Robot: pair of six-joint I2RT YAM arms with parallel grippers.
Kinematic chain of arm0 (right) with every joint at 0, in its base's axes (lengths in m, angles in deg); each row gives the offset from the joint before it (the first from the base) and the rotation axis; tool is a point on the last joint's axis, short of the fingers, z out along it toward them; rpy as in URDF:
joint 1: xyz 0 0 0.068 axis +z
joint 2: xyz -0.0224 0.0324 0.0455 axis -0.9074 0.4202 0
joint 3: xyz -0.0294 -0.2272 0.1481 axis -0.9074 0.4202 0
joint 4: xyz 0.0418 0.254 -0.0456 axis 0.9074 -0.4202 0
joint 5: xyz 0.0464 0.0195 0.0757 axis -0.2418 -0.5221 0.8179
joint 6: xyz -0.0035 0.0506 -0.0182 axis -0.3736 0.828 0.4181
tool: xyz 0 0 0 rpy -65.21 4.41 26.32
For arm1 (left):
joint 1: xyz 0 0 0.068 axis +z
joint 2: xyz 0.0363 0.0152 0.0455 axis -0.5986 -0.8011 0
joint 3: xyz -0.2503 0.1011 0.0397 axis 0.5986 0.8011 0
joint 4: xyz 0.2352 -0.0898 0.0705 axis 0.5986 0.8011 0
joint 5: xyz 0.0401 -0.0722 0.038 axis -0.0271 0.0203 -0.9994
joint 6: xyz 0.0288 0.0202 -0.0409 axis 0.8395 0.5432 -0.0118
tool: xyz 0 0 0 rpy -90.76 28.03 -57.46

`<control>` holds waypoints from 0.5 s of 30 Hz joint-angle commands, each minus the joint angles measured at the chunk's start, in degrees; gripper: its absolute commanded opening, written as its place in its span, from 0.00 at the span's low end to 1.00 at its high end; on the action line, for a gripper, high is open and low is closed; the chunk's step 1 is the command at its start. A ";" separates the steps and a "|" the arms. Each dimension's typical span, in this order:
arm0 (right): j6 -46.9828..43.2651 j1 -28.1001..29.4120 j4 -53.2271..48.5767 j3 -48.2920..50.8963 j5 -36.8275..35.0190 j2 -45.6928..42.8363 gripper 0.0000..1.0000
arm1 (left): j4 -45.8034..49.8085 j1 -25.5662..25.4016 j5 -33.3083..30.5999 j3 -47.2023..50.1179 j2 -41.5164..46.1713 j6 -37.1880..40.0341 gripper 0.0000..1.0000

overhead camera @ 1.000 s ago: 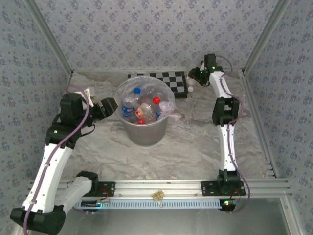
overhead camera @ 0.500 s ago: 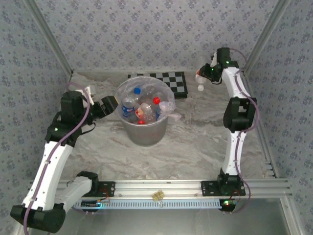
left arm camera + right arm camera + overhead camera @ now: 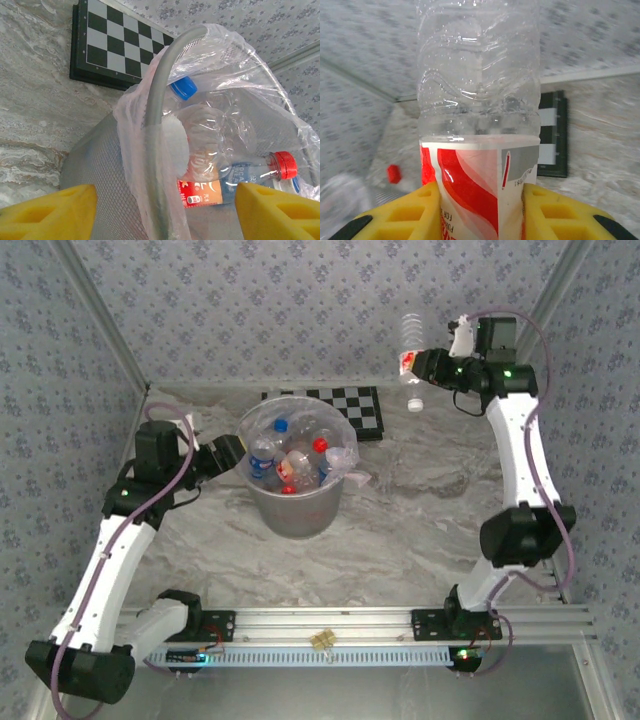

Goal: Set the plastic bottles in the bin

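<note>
My right gripper [image 3: 425, 365] [image 3: 480, 210] is shut on a clear plastic bottle [image 3: 408, 358] [image 3: 477, 100] with a red and white label, held high above the table's back right, cap end down. The grey bin [image 3: 295, 515] with its clear bag stands left of centre, with several plastic bottles [image 3: 290, 460] inside. My left gripper [image 3: 228, 452] [image 3: 166, 192] is open at the bin's left rim [image 3: 160, 100]; its yellow fingers [image 3: 50, 210] stand either side of the rim and bag, apart from both. Beyond the rim lie a blue-capped bottle [image 3: 184, 87] and a red-capped one [image 3: 282, 164].
A black-and-white checkerboard [image 3: 355, 410] [image 3: 115, 45] [image 3: 552, 135] lies flat behind the bin. Papered walls and metal frame posts [image 3: 530, 320] close the sides and back. The marbled table [image 3: 400, 530] stretches between the bin and the right arm.
The right arm has lifted the bottle off the back-right table and swung it high. The left gripper has edged closer to the bin's rim and narrowed a little.
</note>
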 commanded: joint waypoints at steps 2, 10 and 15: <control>1.99 6.74 -0.93 1.04 4.32 -6.51 0.36 | -2.90 -0.60 1.16 0.76 -0.65 1.22 0.70; 3.05 23.40 -4.66 -1.50 2.91 -4.54 0.37 | -3.90 -3.06 0.39 -0.01 -2.37 1.52 0.66; 5.94 30.30 -4.55 -1.20 0.02 0.07 0.37 | -4.59 -3.57 -0.07 0.12 -1.85 1.24 0.64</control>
